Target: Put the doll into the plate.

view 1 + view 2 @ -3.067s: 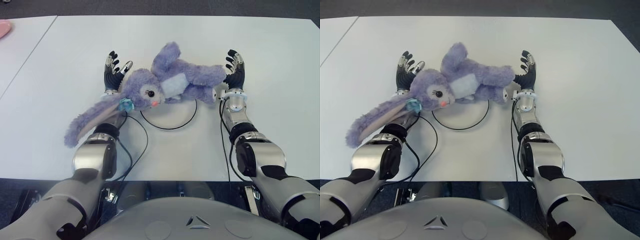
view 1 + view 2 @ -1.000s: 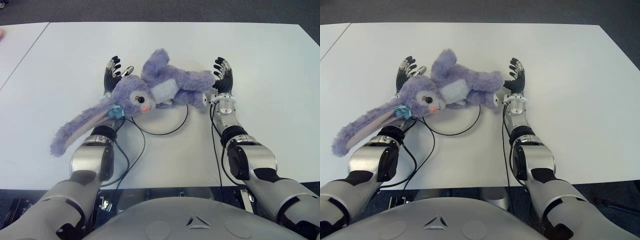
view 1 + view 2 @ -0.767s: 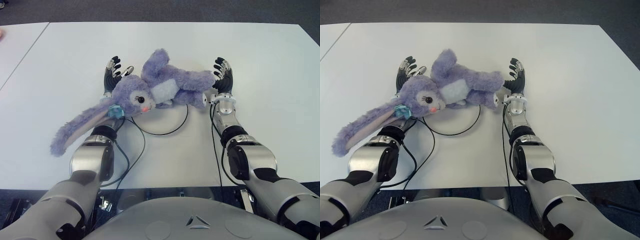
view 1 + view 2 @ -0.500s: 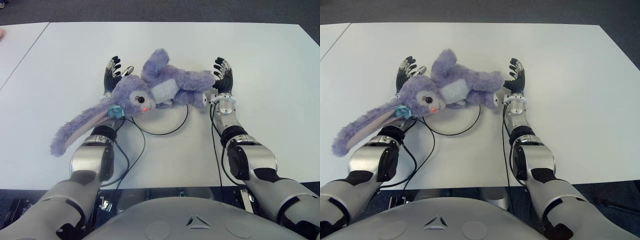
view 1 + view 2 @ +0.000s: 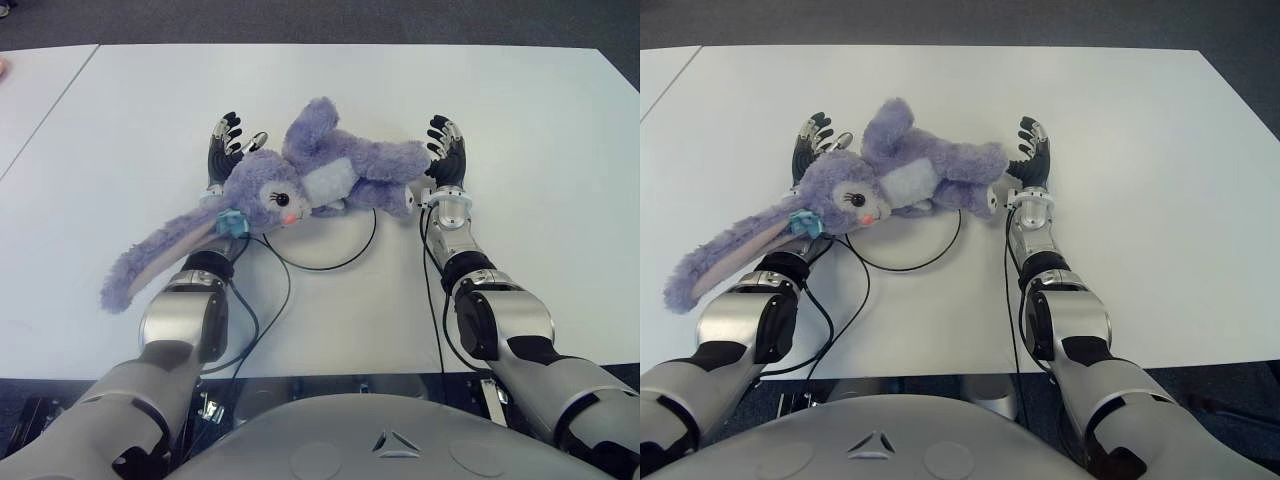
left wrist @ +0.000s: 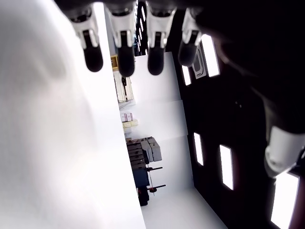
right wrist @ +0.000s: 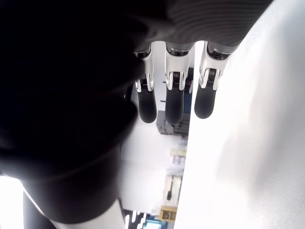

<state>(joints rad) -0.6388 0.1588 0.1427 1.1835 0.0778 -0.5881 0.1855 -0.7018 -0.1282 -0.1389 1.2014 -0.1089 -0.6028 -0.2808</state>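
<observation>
A purple plush rabbit doll lies on its side on the white table. Its body crosses the far rim of the plate, a flat white disc with a dark edge. One long ear trails toward the near left, over my left forearm. My left hand stands just behind the doll's head, fingers straight and spread. My right hand stands beside the doll's foot, fingers also straight. Both wrist views show extended fingers with nothing between them.
Black cables run from both wrists across the table toward its near edge. A second white table adjoins on the left, across a seam. Bare tabletop stretches to the right and beyond the doll.
Since three seconds ago the head view has shifted and both hands stand slightly closer together around the doll. Over the last second nothing has visibly moved.
</observation>
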